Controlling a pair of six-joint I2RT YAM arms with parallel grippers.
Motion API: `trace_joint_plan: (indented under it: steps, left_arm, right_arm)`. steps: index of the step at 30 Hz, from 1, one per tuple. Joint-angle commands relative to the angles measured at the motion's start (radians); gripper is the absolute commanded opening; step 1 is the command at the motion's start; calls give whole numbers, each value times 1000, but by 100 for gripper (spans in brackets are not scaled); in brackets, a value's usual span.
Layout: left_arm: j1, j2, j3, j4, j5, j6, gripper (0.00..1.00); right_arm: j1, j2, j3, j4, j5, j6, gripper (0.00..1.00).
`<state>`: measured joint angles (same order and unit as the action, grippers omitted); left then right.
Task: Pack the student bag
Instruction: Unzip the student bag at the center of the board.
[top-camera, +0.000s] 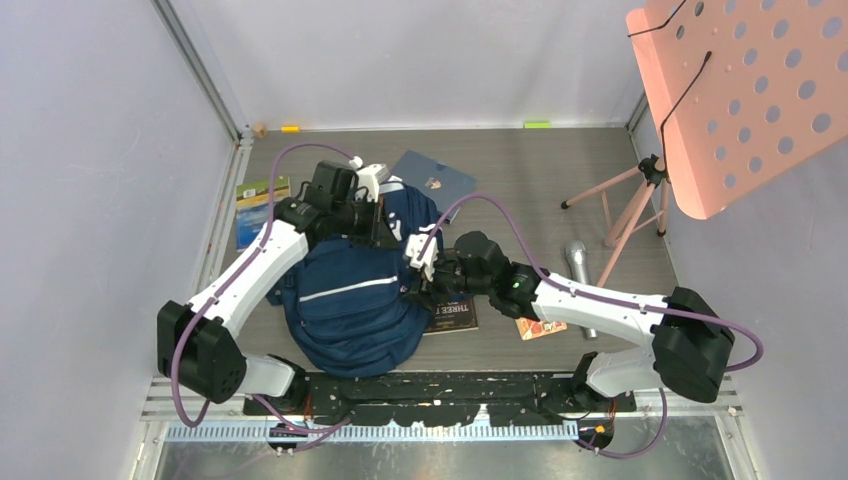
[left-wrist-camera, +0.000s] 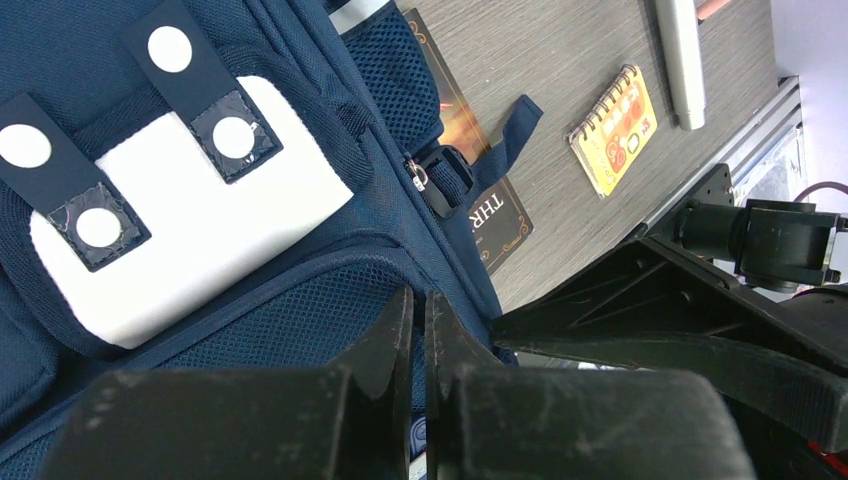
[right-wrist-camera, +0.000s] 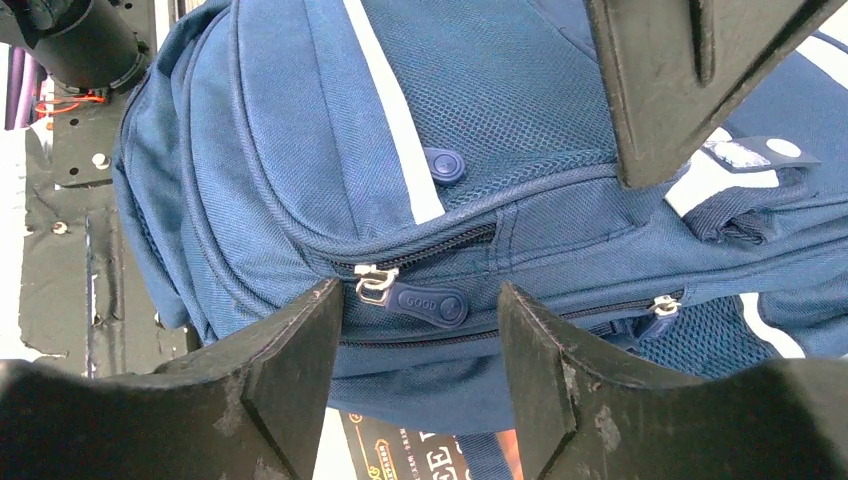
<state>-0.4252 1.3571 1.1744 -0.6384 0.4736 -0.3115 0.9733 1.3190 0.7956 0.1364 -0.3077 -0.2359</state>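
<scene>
The navy backpack (top-camera: 350, 300) lies on the tabletop (top-camera: 600, 180), close to the near edge and left of the middle. At its right side the right fingers (right-wrist-camera: 300, 370) stand apart, one on each side of a zipper pull (right-wrist-camera: 425, 303), and they do not grip it. A dark book (top-camera: 452, 315) lies partly under the bag there. Farther, the left fingers (left-wrist-camera: 385, 350) are pressed together over the bag's far end, beside a white patch (left-wrist-camera: 200, 230). I cannot tell if they pinch fabric. A blue folder (top-camera: 440, 178) lies beyond.
</scene>
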Motion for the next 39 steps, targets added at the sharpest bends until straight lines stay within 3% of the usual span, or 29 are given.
trace_joint_plan:
  steps: [1, 7, 8, 10, 17, 24, 30, 34, 36, 39]
  left_arm:
    - [13, -13, 83, 118, 66, -12, 0]
    - [16, -18, 64, 173, 1, -74, 0]
    - [17, -23, 51, 214, -22, -99, 0]
    - [19, -28, 16, 281, -70, -145, 0]
    - [19, -3, -65, 552, -218, -317, 0]
    - [13, 71, -87, 735, -295, -397, 0]
    - [9, 135, -74, 804, -326, -420, 0]
    - [8, 143, -37, 726, -291, -357, 0]
    - [8, 109, -54, 669, -325, -310, 6]
    - [-1, 35, -98, 578, -382, -250, 27]
  right_arm:
    - [4, 34, 30, 71, 20, -30, 62]
    - [8, 25, 43, 39, 24, 26, 27]
    - [9, 18, 42, 12, 28, 47, 14]
    - [10, -8, 51, -49, 54, 92, 2]
    - [12, -121, -11, -128, 118, 225, 1]
    - [72, -83, -28, -160, 233, 344, 1]
    - [182, -24, 3, -155, 416, 374, 1]
    - [205, 9, 17, -142, 520, 448, 1]
    - [206, 10, 8, -107, 559, 477, 1]
    - [205, 6, -8, -81, 592, 507, 1]
